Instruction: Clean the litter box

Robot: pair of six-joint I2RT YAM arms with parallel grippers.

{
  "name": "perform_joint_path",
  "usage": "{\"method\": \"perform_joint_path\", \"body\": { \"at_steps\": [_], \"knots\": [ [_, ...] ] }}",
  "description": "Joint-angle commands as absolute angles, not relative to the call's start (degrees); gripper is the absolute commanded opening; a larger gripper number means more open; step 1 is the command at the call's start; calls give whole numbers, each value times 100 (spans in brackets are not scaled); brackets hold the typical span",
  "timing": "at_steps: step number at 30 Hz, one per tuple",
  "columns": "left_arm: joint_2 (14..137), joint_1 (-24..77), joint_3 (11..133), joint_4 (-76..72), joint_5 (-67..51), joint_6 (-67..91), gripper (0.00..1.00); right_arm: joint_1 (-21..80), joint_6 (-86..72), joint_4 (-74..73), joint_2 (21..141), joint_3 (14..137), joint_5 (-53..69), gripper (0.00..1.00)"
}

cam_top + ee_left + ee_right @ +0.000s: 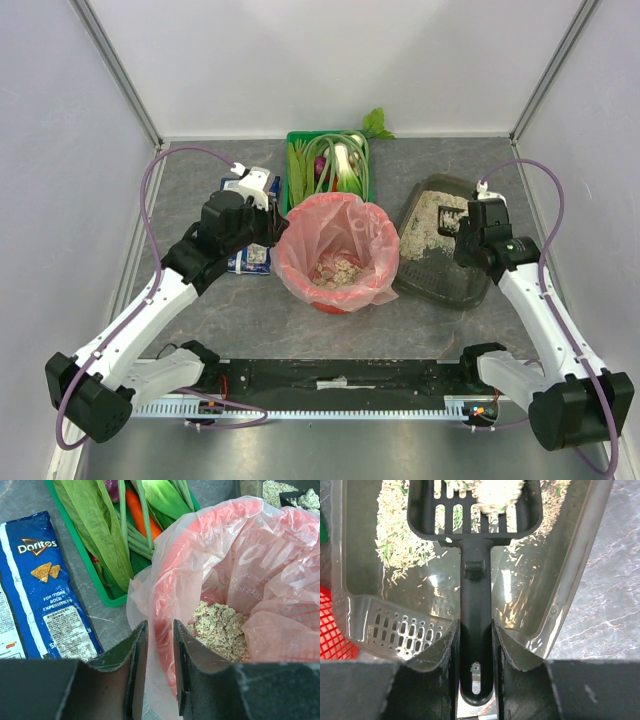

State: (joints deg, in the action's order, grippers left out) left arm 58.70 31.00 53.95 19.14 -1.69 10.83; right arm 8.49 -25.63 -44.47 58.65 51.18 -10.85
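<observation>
Grey-brown litter box (440,283) sat by the right edge of the desk (250,315). Right fingers (440,675) clamped the loaded black scoop (474,595); any tilt could spill litter short of the pink-bagged bin (296,232). Left fingers (125,675), narrow, hung at its rim; grip unclear.

"Doritos" logo and, lower down, "FOR MORE BOLD EXPERIENCES" in white on the blue chip bag (47,595)

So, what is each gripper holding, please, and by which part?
Right gripper: the scoop, by its handle. Left gripper: at the pink bag's rim, but whether it holds anything is unclear.
</observation>
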Motion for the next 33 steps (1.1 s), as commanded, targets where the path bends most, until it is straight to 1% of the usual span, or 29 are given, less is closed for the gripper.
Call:
{"method": "perform_joint_path", "body": {
  "at_steps": [1,2,4,5,6,10,12,16,17,20,28,31,33],
  "knots": [
    [5792,3120,5361,1643,-123,861,33,835,-2381,-4176,5704,5248,-267,0],
    [5827,3120,5387,1661,-140,870,33,844,-2460,-4157,5678,5247,-229,0],
    [5827,3120,5405,1670,-211,870,33,861,-2409,-4411,5643,5369,-1139,0],
    [5810,3120,5405,1670,-202,879,33,861,-2339,-4560,5599,5440,-1447,0],
    [5810,3120,5388,1670,-185,870,33,853,-2242,-4570,5459,5467,-1511,0],
    [5801,3120,5396,1661,-149,861,33,861,-1908,-4701,5107,5826,-784,0],
    [5775,3120,5388,1652,-176,879,33,861,-1785,-4895,4923,6143,-642,0],
    [5731,3120,5388,1652,-193,888,33,853,-1530,-4896,4711,6608,384,0],
    [5730,3120,5388,1635,-202,896,33,853,-1494,-4869,4711,6775,917,0],
    [5695,3120,5388,1635,-229,914,33,870,-1328,-4921,4781,7074,1518,0],
    [5678,3120,5379,1626,-202,896,33,1098,-818,-5141,5062,7646,2127,0],
    [5704,3120,5388,1635,-202,897,33,1598,-773,-5273,5273,7795,1838,0],
    [5713,3120,5379,1635,-167,905,33,2186,-826,-5247,5405,7857,1575,0]
  ]
}}
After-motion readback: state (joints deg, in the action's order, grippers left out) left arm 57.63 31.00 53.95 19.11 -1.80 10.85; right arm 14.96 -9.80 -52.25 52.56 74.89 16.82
